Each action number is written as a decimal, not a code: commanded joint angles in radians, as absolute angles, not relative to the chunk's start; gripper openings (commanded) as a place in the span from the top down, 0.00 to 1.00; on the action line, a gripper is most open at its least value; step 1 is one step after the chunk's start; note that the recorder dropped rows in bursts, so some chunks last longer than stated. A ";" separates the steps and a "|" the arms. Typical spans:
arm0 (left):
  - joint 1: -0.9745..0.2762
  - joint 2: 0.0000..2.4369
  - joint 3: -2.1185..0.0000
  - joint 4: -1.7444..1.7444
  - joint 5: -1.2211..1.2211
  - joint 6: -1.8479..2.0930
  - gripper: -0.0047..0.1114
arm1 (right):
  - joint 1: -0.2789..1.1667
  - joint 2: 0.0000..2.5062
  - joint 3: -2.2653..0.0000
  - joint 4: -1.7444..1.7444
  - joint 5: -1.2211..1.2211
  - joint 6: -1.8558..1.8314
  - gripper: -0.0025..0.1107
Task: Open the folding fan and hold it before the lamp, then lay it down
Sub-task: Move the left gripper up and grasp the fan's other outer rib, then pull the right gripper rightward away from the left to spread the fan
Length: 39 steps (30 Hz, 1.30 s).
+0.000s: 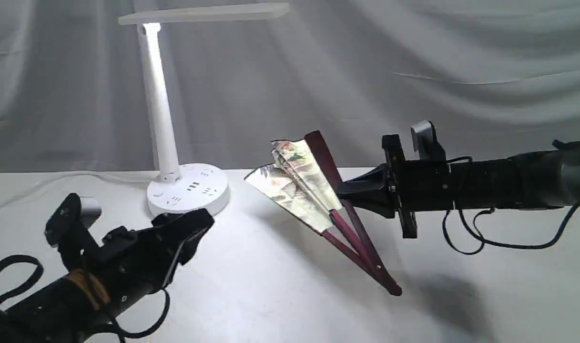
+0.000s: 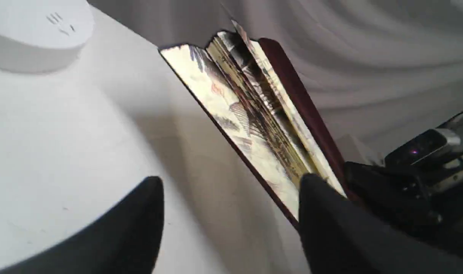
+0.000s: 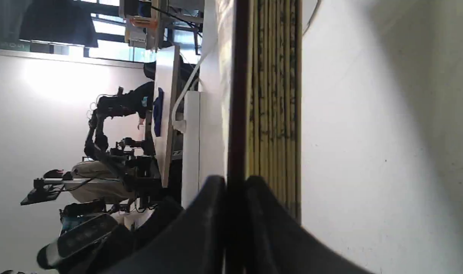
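Beside the lamp [image 1: 161, 119], right fingers [image 1: 366, 190] clamp the folding fan [image 1: 294, 186] — partly spread, maroon-ribbed — left fingers [image 1: 194, 226] apart.

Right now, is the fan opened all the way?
No, the folding fan is spread only a little, with most of its pleats bunched against the dark rib that the right claw pinches.

Folding fan [image 1: 299, 186]: glossy paper leaf, smooth maroon wood ribs; lamp [image 1: 163, 119]: smooth white plastic.
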<state>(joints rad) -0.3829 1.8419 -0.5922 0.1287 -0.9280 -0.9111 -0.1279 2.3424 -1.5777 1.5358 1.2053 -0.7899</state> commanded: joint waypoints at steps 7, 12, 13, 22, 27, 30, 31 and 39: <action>-0.388 2.020 -0.778 0.287 -0.954 -1.365 0.48 | -0.117 2.328 -1.582 1.561 1.221 -0.799 0.98; -0.388 2.133 -0.875 0.347 -1.082 -1.533 0.48 | -0.111 2.328 -1.582 1.559 1.221 -0.799 0.98; -0.388 2.153 -0.891 0.342 -1.106 -1.566 0.48 | -0.111 2.328 -1.582 1.559 1.221 -0.799 0.98; -0.384 2.287 -1.009 0.324 -1.147 -1.730 0.48 | -0.106 2.328 -1.582 1.558 1.221 -0.802 0.98; -0.384 2.335 -1.063 0.324 -1.182 -1.756 0.48 | -0.093 2.328 -1.582 1.562 1.221 -0.803 0.98; -0.384 2.360 -1.087 0.324 -1.184 -1.788 0.48 | -0.089 2.328 -1.582 1.562 1.221 -0.803 0.98; -0.384 2.368 -1.095 0.324 -1.184 -1.802 0.48 | -0.089 2.328 -1.582 1.565 1.221 -0.803 0.98; -0.384 2.413 -1.163 0.324 -1.196 -1.854 0.49 | -0.079 2.328 -1.582 1.564 1.221 -0.803 0.98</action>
<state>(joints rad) -0.3829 2.4108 -1.1492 0.3291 -1.1794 -1.8445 -0.0860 2.3424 -1.5777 1.5397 1.2053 -0.7899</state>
